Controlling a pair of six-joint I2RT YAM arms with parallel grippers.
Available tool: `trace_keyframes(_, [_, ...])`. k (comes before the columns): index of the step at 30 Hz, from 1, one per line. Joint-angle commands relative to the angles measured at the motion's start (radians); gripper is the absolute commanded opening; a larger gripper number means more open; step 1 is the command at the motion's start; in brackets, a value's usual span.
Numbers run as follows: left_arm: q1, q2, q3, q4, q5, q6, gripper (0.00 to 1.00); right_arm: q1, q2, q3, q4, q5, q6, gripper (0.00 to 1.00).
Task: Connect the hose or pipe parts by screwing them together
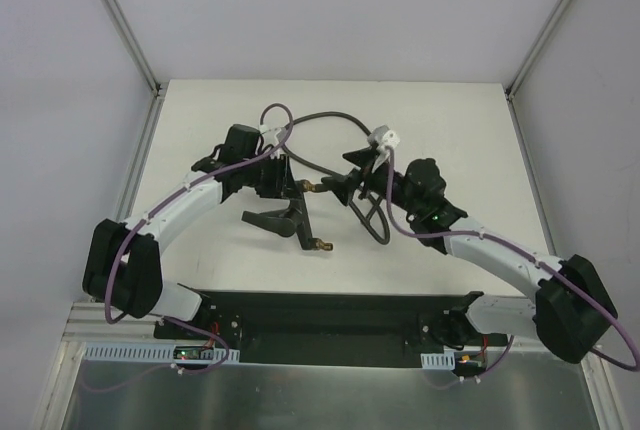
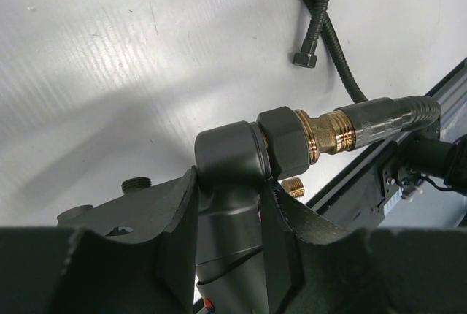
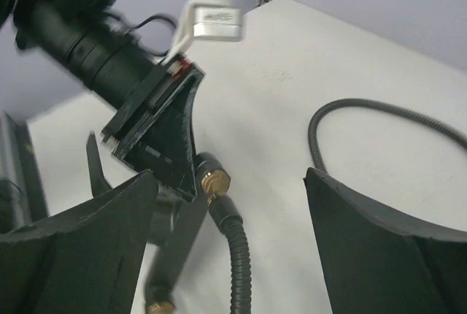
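Note:
My left gripper [image 2: 230,215] is shut on the body of the black T-shaped fitting [image 2: 228,152]. One end connector [image 2: 379,115] of the dark-grey hose sits on the fitting's brass thread [image 2: 330,133]. The hose's other connector [image 2: 304,59] lies loose on the table. In the top view the fitting [image 1: 303,202] hangs between both grippers, with a brass tip [image 1: 322,245] pointing to the right. My right gripper [image 3: 230,175] stands open above the hose [image 3: 238,255] near the joint without touching it. From above, the right gripper [image 1: 347,184] is right of the joint.
The hose [image 1: 330,118] loops across the far half of the white table [image 1: 450,150] and coils beside the right wrist. A black rail [image 1: 340,310] runs along the near edge between the arm bases. Grey walls close in the back and sides.

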Motion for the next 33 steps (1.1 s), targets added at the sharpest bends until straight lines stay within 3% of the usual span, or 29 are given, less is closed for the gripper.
trace_keyframes(1, [0.002,0.060,0.145,-0.095,0.130,0.010,0.00,0.128,-0.096,-0.033,-0.184,0.013,-0.809,0.84])
trace_keyframes(4, [0.002,0.096,0.186,-0.156,0.130,0.031,0.00,0.202,-0.085,0.019,-0.346,0.066,-1.091,0.84])
trace_keyframes(7, [0.002,0.111,0.203,-0.188,0.124,0.042,0.00,0.268,-0.055,0.038,-0.432,0.142,-1.250,0.83])
trace_keyframes(15, [0.002,0.134,0.231,-0.241,0.135,0.068,0.00,0.330,0.077,0.102,-0.481,0.309,-1.404,0.71])
trace_keyframes(25, [0.002,0.177,0.282,-0.300,0.166,0.096,0.00,0.350,0.192,0.170,-0.495,0.339,-1.459,0.58])
trace_keyframes(27, [0.002,0.179,0.288,-0.308,0.166,0.100,0.00,0.351,0.212,0.185,-0.495,0.337,-1.458,0.51])
trace_keyframes(28, [0.002,0.176,0.289,-0.310,0.166,0.102,0.00,0.353,0.218,0.191,-0.495,0.340,-1.450,0.45])
trace_keyframes(29, [0.002,0.173,0.289,-0.308,0.164,0.103,0.00,0.353,0.226,0.196,-0.497,0.340,-1.442,0.33])
trace_keyframes(33, [0.002,0.153,0.292,-0.305,0.136,0.105,0.00,0.353,0.251,0.224,-0.497,0.345,-1.332,0.15])
